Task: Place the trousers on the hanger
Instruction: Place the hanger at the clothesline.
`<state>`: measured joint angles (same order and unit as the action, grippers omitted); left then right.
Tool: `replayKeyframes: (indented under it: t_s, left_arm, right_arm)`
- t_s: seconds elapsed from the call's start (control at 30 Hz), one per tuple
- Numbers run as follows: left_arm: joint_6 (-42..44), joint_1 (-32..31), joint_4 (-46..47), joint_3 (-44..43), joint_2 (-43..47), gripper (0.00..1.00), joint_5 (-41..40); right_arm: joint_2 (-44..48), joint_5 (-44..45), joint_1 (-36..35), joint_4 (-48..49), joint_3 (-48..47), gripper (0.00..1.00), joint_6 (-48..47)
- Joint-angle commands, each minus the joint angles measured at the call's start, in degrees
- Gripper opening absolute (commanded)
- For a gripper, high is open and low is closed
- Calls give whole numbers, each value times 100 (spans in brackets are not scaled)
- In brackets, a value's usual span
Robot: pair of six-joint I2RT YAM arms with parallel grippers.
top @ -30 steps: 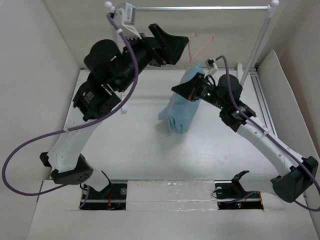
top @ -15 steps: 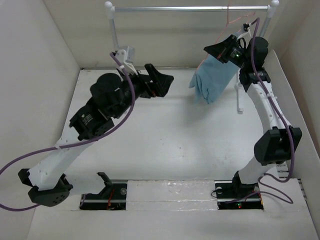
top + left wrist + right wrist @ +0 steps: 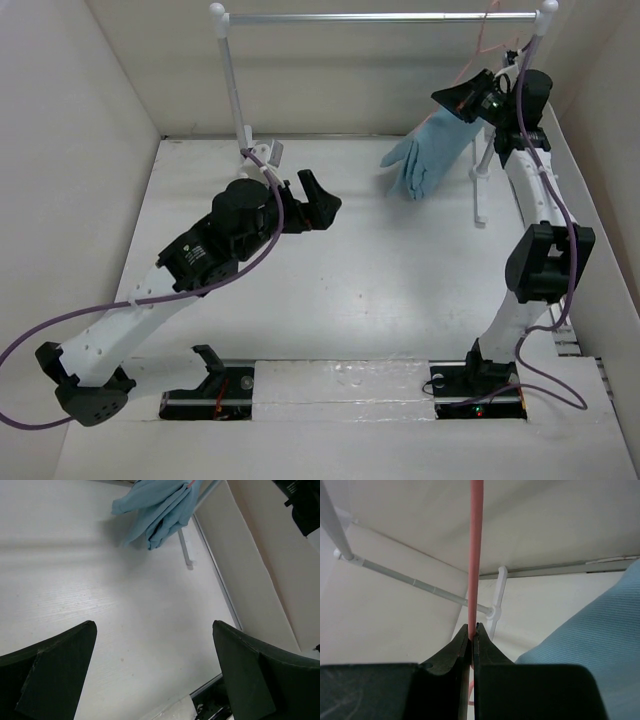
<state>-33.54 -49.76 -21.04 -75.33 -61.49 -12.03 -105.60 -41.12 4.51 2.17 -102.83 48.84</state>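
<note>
R pincer (image 3: 472, 636) clenched on thin pink-red wire hanger (image 3: 475, 555), held high nr right end of silver metal rail (image 3: 380, 16). Off the hanger hang light blue cloth trousers (image 3: 425, 155), just below R pincer, legs drooping left above white tabletop (image 3: 350, 290). L pincer (image 3: 152, 630) released, fingers wide apart, over mid-tabletop, well apart from trousers.

No legible text, brand or number anywhere; possibly tiny marks on the left arm's dark casing (image 3: 195, 258), too blurred to read.
</note>
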Motion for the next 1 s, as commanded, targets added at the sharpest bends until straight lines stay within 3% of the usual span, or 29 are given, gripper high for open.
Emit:
replayKeyframes:
  t_s: [0.0, 0.57, 0.67, 0.7, 0.8, 0.97]
  left_arm:
    - [-162, 10, 302, 62, 147, 99, 17]
    - [-118, 10, 223, -61, -29, 99, -150]
    - [-109, 10, 249, -61, -12, 99, -203]
    - [-109, 10, 249, -69, -3, 99, -247]
    - [-74, 10, 206, -78, 6, 99, -343]
    - [-48, 10, 197, -96, 6, 99, -414]
  right_arm:
    - [224, -229, 225, 1329, -572, 0, 11]
    - [57, -511, 876, 1479, -71, 1, 161]
    - [40, -528, 937, 1312, -53, 23, 38]
    - [40, -554, 990, 1329, -19, 41, 3]
    - [127, -511, 990, 1207, 61, 61, -146]
    - [303, -528, 1104, 1058, 140, 80, -296]
